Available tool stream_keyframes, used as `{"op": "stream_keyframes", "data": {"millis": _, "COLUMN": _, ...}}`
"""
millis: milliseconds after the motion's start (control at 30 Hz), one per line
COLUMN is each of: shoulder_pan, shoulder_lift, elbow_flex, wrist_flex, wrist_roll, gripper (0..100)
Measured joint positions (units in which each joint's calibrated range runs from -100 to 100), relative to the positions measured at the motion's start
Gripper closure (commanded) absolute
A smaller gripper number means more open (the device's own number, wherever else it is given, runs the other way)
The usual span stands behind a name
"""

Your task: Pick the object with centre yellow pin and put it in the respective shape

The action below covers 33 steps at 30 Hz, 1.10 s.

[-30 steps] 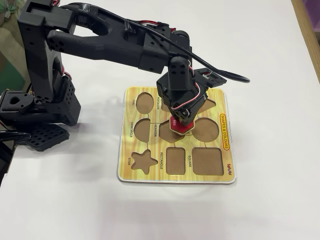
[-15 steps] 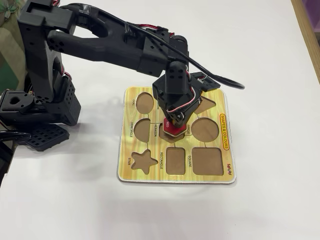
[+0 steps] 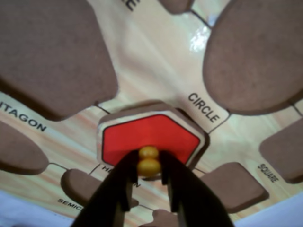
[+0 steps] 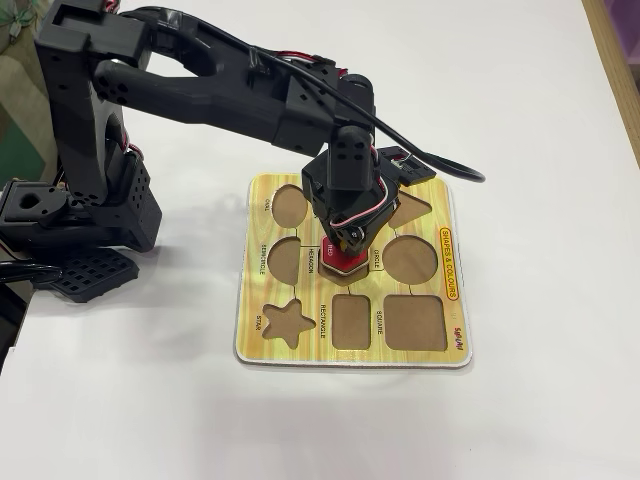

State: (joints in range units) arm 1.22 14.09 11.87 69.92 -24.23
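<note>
The red hexagonal piece (image 3: 151, 135) with the yellow knob (image 3: 148, 160) at its centre lies low over the HEXAGON recess of the yellow wood-grain board (image 3: 156, 61). A thin brown sliver of that recess (image 3: 142, 107) shows along the piece's near edge; the rest is covered. My gripper (image 3: 148, 163) is shut on the knob, one black finger on each side. In the fixed view the gripper (image 4: 346, 248) points down at the middle of the board (image 4: 400, 288), and only a bit of the red piece (image 4: 343, 260) shows beneath it.
Empty brown recesses surround the piece: circle (image 4: 411, 259) to the right, square (image 4: 414, 322), rectangle (image 4: 351, 321) and star (image 4: 285, 322) nearer the front, pentagon (image 3: 52, 56) beyond. The arm's base (image 4: 90, 200) stands left of the board. A black cable (image 4: 450, 170) loops over the board's back edge.
The gripper has carried the red piece slightly leftward over the hexagon recess. It stays shut on the knob.
</note>
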Motion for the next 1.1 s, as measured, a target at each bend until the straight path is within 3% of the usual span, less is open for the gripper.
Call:
{"op": "stream_keyframes", "data": {"millis": 600, "shoulder_pan": 2.43, "shoulder_lift": 0.0, "elbow_flex": 0.0, "wrist_flex": 0.0, "wrist_roll": 0.31, "gripper": 95}}
{"op": "stream_keyframes", "data": {"millis": 767, "shoulder_pan": 2.43, "shoulder_lift": 0.0, "elbow_flex": 0.0, "wrist_flex": 0.0, "wrist_roll": 0.31, "gripper": 84}}
{"op": "stream_keyframes", "data": {"millis": 1100, "shoulder_pan": 2.43, "shoulder_lift": 0.0, "elbow_flex": 0.0, "wrist_flex": 0.0, "wrist_roll": 0.0, "gripper": 82}}
